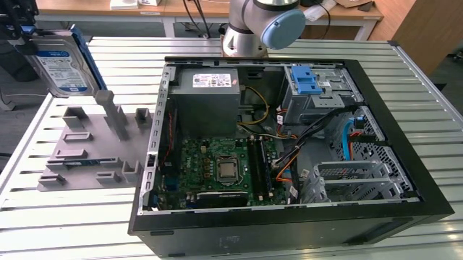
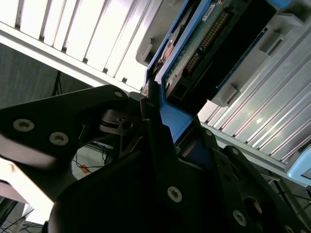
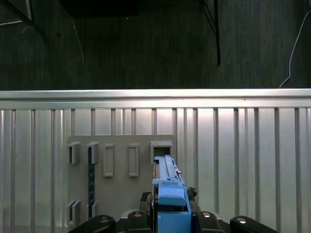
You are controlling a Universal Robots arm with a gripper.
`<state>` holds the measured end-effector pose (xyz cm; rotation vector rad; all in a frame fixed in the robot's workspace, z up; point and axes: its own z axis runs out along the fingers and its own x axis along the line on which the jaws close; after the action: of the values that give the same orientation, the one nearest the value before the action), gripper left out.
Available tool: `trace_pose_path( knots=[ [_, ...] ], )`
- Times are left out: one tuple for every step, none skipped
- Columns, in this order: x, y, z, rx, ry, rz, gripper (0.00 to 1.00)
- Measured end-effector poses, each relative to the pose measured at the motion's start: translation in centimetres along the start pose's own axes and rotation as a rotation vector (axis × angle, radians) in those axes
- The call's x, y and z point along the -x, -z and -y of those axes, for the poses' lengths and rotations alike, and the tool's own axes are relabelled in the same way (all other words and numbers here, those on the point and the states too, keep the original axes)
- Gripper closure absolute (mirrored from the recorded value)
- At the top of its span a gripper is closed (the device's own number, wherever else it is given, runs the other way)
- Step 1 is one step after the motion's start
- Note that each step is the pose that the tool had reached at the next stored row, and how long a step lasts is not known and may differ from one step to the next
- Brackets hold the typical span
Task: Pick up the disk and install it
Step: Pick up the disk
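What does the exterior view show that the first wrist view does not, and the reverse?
The exterior view gives the open computer case, its motherboard, the power supply and the disk's labelled face. The first wrist view gives the disk edge-on, its blue carrier in the gripper, with dark floor beyond the slatted table's edge. Both share the disk, held on edge near the grey fixture plate on that table.

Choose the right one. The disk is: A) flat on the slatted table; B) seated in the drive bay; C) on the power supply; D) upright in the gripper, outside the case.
D: the gripper clamps the disk upright, to the exterior view's left of the computer case.
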<state>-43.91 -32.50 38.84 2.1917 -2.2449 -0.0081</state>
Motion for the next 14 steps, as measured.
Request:
trace_pose_path(
  knots=[
    [0.00,0.12,0.00,0.0001,0.000,0.0000,0.64],
    [0.00,0.22,0.00,0.0001,0.000,0.0000,0.64],
    [0.00,0.32,0.00,0.0000,0.000,0.0000,0.64],
    [0.00,0.43,0.00,0.0000,0.000,0.0000,0.64],
    [0.01,0.53,0.00,0.0000,0.000,0.0000,0.64],
    [0.01,0.63,-0.01,0.0000,0.000,0.0000,0.64],
    [0.01,0.73,-0.01,0.0001,0.000,0.0000,0.64],
    [0.02,0.82,-0.01,0.0001,0.000,0.0000,0.64],
    [0.02,0.89,-0.01,-0.0001,0.000,0.0000,0.64],
    [0.02,0.99,-0.01,0.0000,0.000,0.0000,0.64],
    [0.02,1.09,-0.01,0.0001,0.000,0.0000,0.64],
    [0.02,1.16,-0.01,0.0001,0.000,0.0000,0.64],
    [0.02,1.23,-0.01,0.0000,0.000,0.0000,0.64],
    [0.02,1.30,-0.01,0.0000,0.000,0.0000,0.64]
  ],
)
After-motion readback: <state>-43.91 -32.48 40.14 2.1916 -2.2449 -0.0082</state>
